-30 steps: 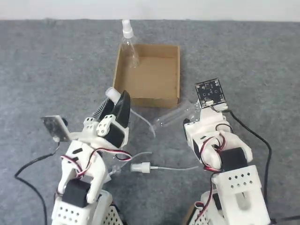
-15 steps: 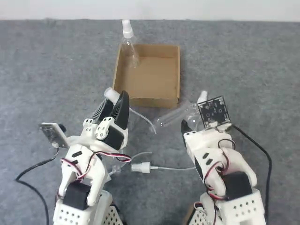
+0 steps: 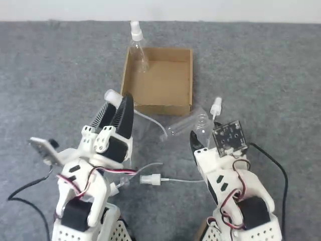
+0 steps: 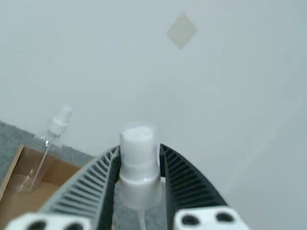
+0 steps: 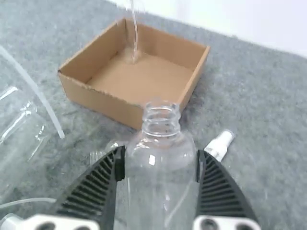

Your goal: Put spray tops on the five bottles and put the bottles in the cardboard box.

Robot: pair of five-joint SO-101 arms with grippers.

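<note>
Step in hand: capping. The left pincer (image 4: 139,149) is clamped on a spray top (image 4: 139,165). In the high view the top hangs above the desk (image 3: 60,75), just off the arm-side left corner of the cardboard box (image 3: 158,80). Its dip tube (image 3: 150,122) trails along the box's arm-side wall. The right pincer (image 5: 159,154) is closed round a clear bottle (image 5: 160,139), held upright with its neck open, off the box's arm-side right corner.

Progress: one capped bottle (image 3: 136,47) stands in the box's far left corner. We judge that four are left to do.

Next move, as we read it: bring top and neck together in front of the box and feed the tube tip into the neck first. Then seat the top. The tube is long and curved, so its tip needs aiming, not just the cap.

Other things: a bare bottle (image 3: 179,128) lies on its side near the box's arm-side wall. A loose spray top (image 3: 216,106) sits just off the box's arm-side right corner. A second loose top (image 3: 150,178) lies well back from the box, between the arms.

In the way: the lying bottle sits between the two pincers, where the trailing tube could snag on it.
</note>
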